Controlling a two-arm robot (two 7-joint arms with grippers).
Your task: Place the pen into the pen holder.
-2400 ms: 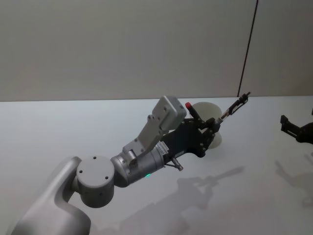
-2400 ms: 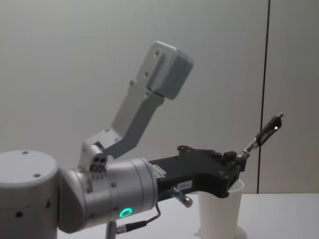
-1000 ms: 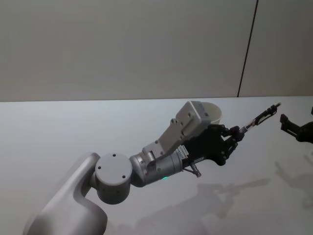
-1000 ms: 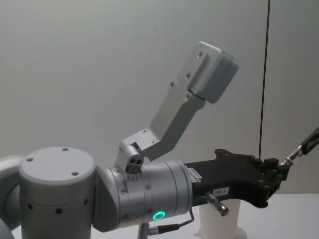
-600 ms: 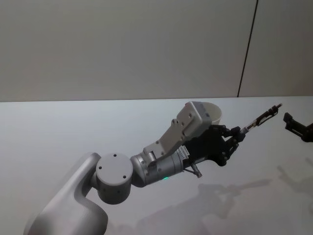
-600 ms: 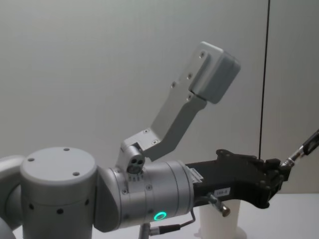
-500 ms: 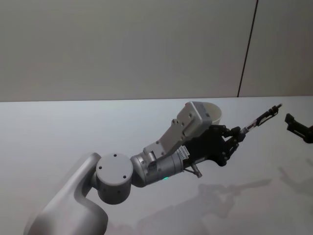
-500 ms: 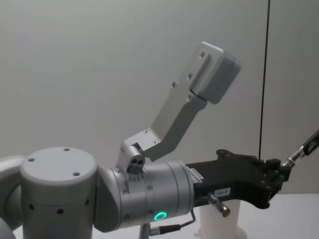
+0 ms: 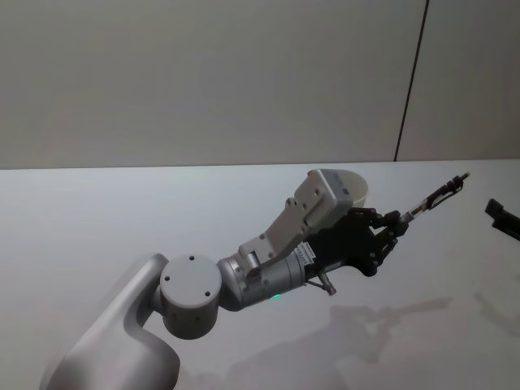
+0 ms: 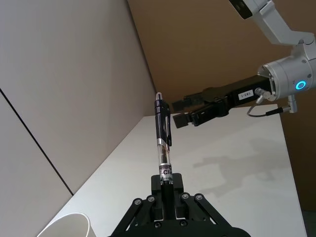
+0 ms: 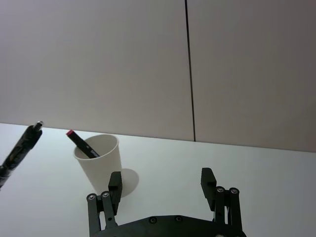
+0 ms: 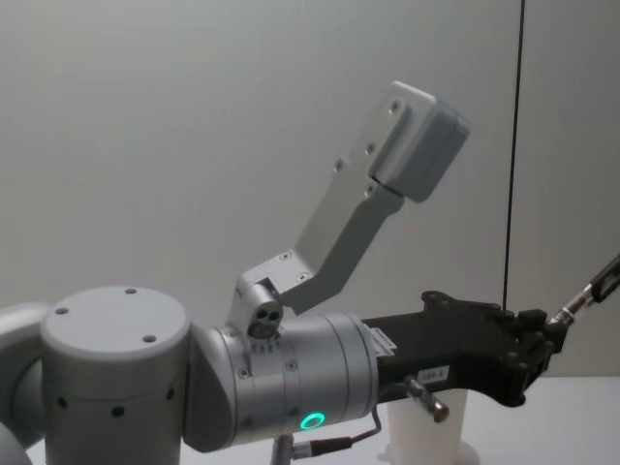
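Pen holder (image 9: pixel 355 188) in the head view is a plain white tapered cup on the pale matt surface (image 9: pixel 122 236), half hidden behind the left arm's wrist. A red dot at the cup's left side is the tip of the red-tipped pen (image 9: pixel 311 173) standing inside. Just right of the pen holder, the left pincer (image 9: pixel 392 221) is clamped on one end of a second pen (image 9: pixel 435 195). This pen slants up and away from the cup, so I judge it has yet to be brought over the mouth. The right pincer (image 9: pixel 504 218) sits well right of the cup.

In the left wrist view the second pen (image 10: pixel 163 148) rises straight from its pincer, with a glossy black clipped cap above a clear barrel. Holding it by the end probably leaves most of its length free to drop in. Beyond it the right pincer (image 10: pixel 180 111) hangs with jaws apart, empty.

In the right wrist view the red-tipped pen (image 11: pixel 81 144) leans on the rolled rim of the pen holder (image 11: pixel 98 158) and overtops it.

In the chest view the smooth-walled cup (image 12: pixel 450 431) stands behind the black pincer body, with the second pen (image 12: pixel 596 291) to its upper right.
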